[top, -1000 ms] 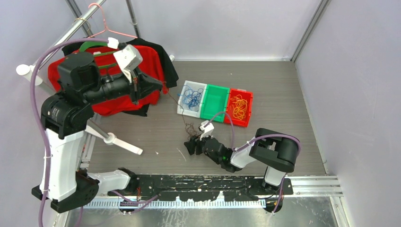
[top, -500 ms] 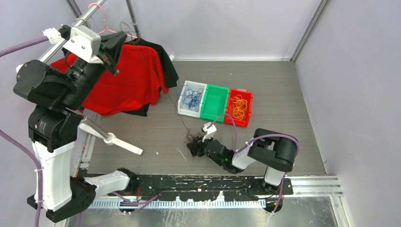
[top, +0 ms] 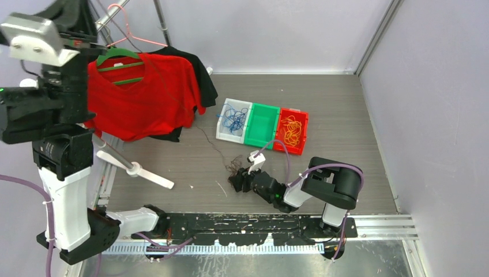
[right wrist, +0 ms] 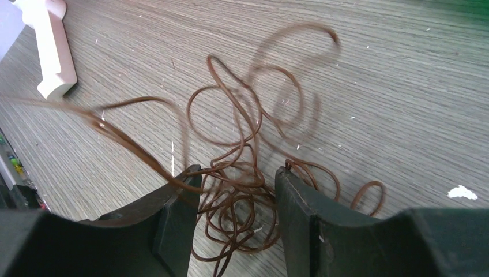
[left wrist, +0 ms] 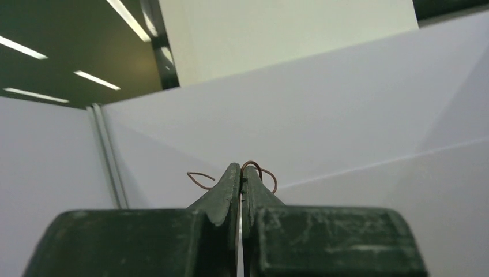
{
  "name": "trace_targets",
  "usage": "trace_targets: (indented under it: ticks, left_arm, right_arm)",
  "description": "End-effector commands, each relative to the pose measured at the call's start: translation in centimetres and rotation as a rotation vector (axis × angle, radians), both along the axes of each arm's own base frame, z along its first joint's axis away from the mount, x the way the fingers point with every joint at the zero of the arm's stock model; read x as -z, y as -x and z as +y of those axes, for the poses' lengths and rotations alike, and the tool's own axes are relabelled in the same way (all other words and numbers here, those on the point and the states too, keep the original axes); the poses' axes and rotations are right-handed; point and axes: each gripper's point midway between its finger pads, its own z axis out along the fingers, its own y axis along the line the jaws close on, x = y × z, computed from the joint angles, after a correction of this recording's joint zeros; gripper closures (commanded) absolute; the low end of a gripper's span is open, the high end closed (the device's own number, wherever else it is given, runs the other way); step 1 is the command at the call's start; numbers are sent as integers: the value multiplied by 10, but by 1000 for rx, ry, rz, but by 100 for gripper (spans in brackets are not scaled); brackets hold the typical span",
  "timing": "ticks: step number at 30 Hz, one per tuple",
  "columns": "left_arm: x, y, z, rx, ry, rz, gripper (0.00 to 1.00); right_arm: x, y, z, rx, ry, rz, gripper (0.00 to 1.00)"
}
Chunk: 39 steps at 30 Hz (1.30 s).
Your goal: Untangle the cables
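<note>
- The grey wood-grain worktop (top: 346,115) fills the floor of the cell.
- The left arm (top: 63,173) stands tall at the left edge, with its wrist up in the top-left corner.
- A red shirt (top: 138,104) hangs on a green hanger (top: 118,56) at the back left.
- The right arm (top: 334,184) lies low over the near part of the worktop and reaches left.
- Three bins sit side by side at the centre back. The white bin (top: 219,126) holds blue cables (top: 232,120). The green bin (top: 262,122) is in the middle. The red bin (top: 304,133) holds orange cables (top: 292,130).
- The right gripper (right wrist: 237,184) is down on the worktop with its jaws apart. The near part of the brown cable clump (right wrist: 236,196) lies in the gap between them, and loops brush both inner faces.
- The left gripper (left wrist: 241,173) has its jaws pressed together, clamped on a brown strand (left wrist: 254,168) whose ends curl out past the tips.
- In the top view, the brown cable clump sits in front of the bins, at the right gripper's tips.
- A thin cable line (top: 210,141) runs from the clump up and left towards the shirt.
</note>
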Motion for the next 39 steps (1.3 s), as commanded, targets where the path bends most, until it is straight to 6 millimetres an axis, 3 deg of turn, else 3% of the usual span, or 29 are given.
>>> trace_targets:
  ticks: [1,8,12,15,18,20,23,26,31,35,39]
  left_arm:
    - [-66,65,49,-100,163,-305,100]
    - [-97,102,61,-130,181,-472,100]
    - [-93,80,41,-71,129,-401,100]
    - [-88,78,34,-35,121,-402,100]
    - [-68,52,8,45,46,-290,100]
    - [-56,60,4,78,4,-263,100]
    - [-38,47,-12,120,-48,-208,100]
    - [-8,31,-31,189,-114,-77,100]
    - [66,-2,-61,262,-225,115,100]
    - [77,-8,-61,255,-212,143,100]
    - [76,-8,-61,251,-218,147,100]
  right_arm:
    - [-5,2,0,-1,-24,-1,44]
    - [5,4,-4,1,-4,20,44]
    - [3,4,-4,2,-11,20,43]
    - [-4,4,0,-4,-18,12,43]
    - [-24,5,5,-27,-49,-5,40]
    - [-41,6,8,-49,-56,-24,35]
    - [-69,21,19,-181,-48,-56,27]
    - [-98,33,20,-270,-36,-90,25]
    - [-146,36,15,-306,-32,-171,22]
    - [-174,20,19,-272,-9,-277,17]
    - [-180,-4,35,-255,76,-357,9]
